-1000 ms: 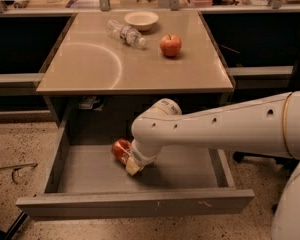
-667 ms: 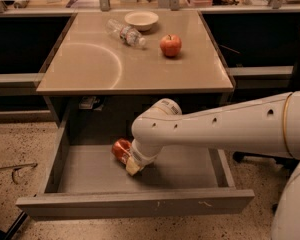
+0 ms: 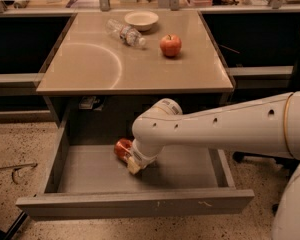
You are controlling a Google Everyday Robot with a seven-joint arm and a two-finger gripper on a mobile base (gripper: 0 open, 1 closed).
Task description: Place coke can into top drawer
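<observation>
Reaching into the shallow grey top drawer (image 3: 135, 204), white gripper (image 3: 134, 165) at the red coke can (image 3: 122, 148), its grip impossible to tell

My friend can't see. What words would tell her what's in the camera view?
The robot's white arm reaches down into the open top drawer, with its gripper right beside the red coke can low inside it. On the tan table above are a red apple, a clear bottle lying on its side and a white bowl.

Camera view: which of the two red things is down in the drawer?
The coke can, in the open top drawer beside the gripper; the red apple sits up on the tabletop.
</observation>
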